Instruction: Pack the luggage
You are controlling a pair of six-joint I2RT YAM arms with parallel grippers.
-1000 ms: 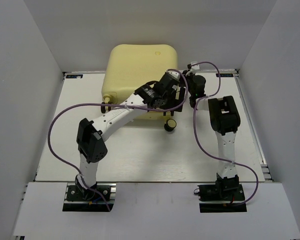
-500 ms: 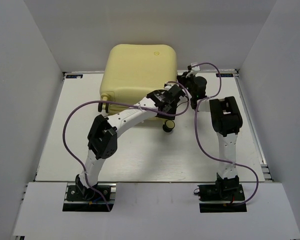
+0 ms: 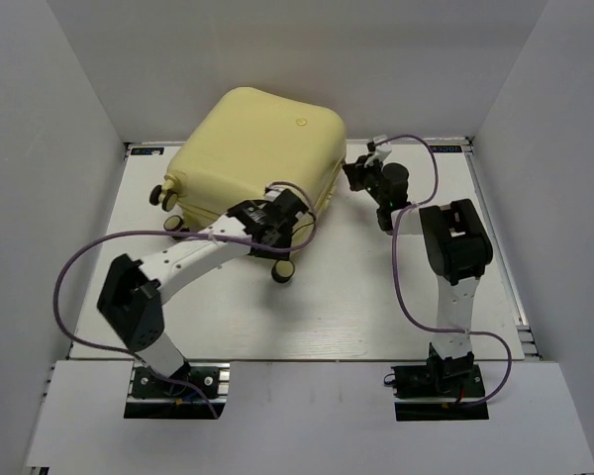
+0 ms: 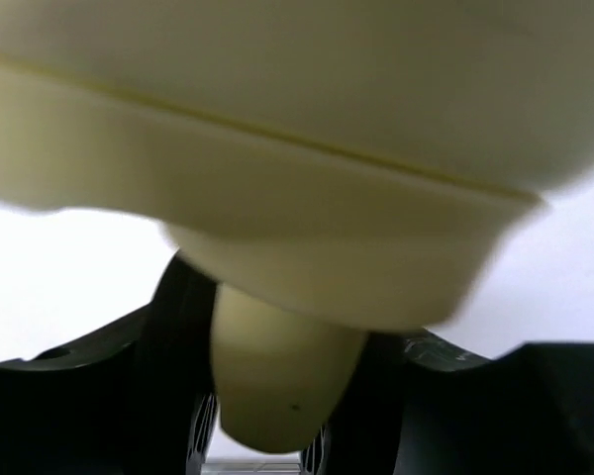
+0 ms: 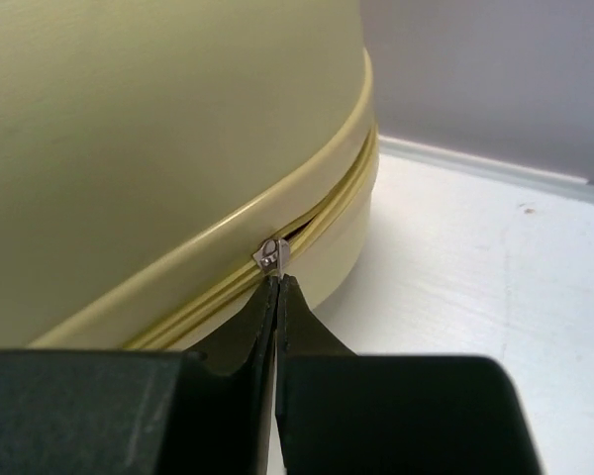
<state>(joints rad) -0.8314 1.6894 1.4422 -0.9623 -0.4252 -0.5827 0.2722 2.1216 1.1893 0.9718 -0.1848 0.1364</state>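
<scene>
The luggage (image 3: pixel 252 148), a pale yellow hard-shell suitcase, lies closed and turned at an angle at the back of the table. Its black-and-yellow caster wheels show at the near corner (image 3: pixel 285 269) and the left corner (image 3: pixel 158 195). My left gripper (image 3: pixel 277 213) is at its near edge, shut on a rounded yellow knob (image 4: pixel 277 386) under the shell's rim (image 4: pixel 307 257). My right gripper (image 3: pixel 354 176) is at the suitcase's right edge. It is shut (image 5: pixel 277 285) on the small silver zipper pull (image 5: pixel 274 255) in the seam between the two shells.
White walls close in the table (image 3: pixel 376 287) on the left, back and right. Purple cables loop from both arms over the table. The suitcase's far end is near the back edge of the table.
My left arm swung left and nearer, and the suitcase's near end turned left with it. My right gripper shifted slightly nearer, staying at the suitcase's right edge.
</scene>
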